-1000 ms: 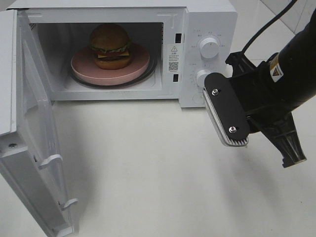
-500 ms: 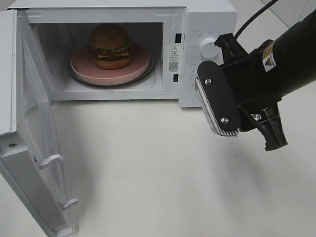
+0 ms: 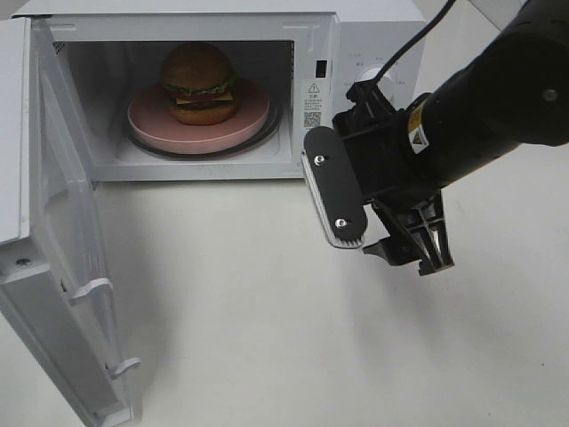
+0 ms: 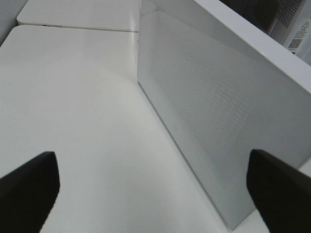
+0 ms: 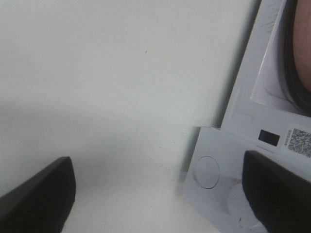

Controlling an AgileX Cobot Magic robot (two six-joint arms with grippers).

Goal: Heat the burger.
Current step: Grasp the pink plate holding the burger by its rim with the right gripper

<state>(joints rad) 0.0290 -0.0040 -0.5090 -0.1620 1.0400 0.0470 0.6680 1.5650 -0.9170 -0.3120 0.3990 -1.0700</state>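
White surface [image 3: 267, 320] bears a microwave [image 3: 364, 36], door [image 3: 62, 258] swung open, burger [image 3: 197, 80] on pink plate [image 3: 147, 124] inside. Left tool [image 4: 155, 191] and right tool [image 3: 388, 252] spread wide, empty.

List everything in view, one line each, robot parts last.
microwave: 1, white, at the back of the table
door: 1, white, swung open at the left
plate: 1, pink, inside the microwave
burger: 1, brown bun with green, red and yellow layers, on the plate
label: 1, white, on the frame right of the cavity
cable: 1, black, running up from the right arm
table: 1, white, under everything
right arm: 1, black, in front of the control panel; jaws open, empty
left jaws: 2 black fingertips, open, empty, facing the door's outer side
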